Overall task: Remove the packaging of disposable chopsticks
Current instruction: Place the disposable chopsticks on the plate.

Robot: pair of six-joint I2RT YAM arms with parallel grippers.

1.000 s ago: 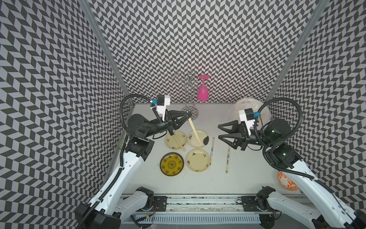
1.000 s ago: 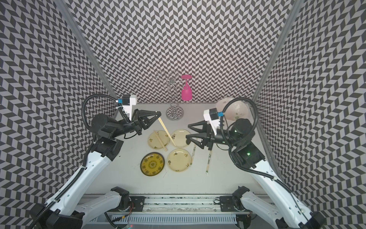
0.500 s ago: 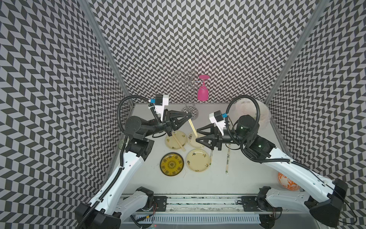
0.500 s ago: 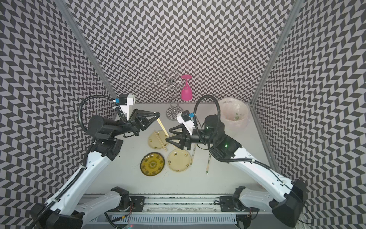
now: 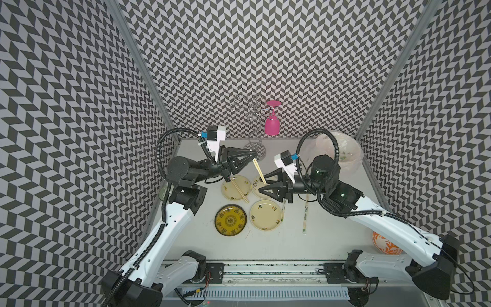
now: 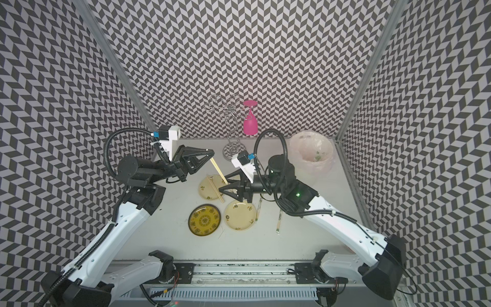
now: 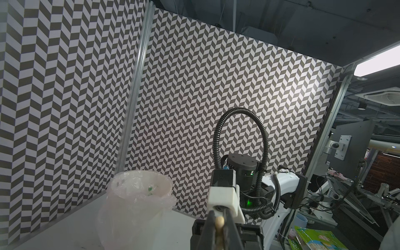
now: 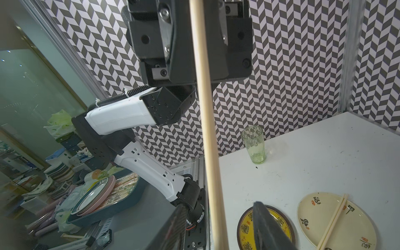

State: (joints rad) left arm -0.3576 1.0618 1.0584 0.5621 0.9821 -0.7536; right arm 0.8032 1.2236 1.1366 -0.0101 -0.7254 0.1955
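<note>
- The left claw (image 5: 252, 151) is clamped on the upper end of a bare chopstick (image 5: 259, 171), which slants downward.
- The right claw (image 5: 261, 186) stands apart, with the stick's lower part between its jaws.
- Only the right wrist view shows gaps either side of the stick.
- Both top views show two packaging sleeves (image 5: 305, 218) lying on the tabletop (image 5: 292, 244).

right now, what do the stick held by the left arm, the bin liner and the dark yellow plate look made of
held stick: probably bare wood or bamboo; pale tan, matte.
bin liner: thin plastic film; pinkish, translucent, wrinkled.
dark yellow plate: glazed ceramic or melamine, cannot tell which; glossy rim, printed pattern.
</note>
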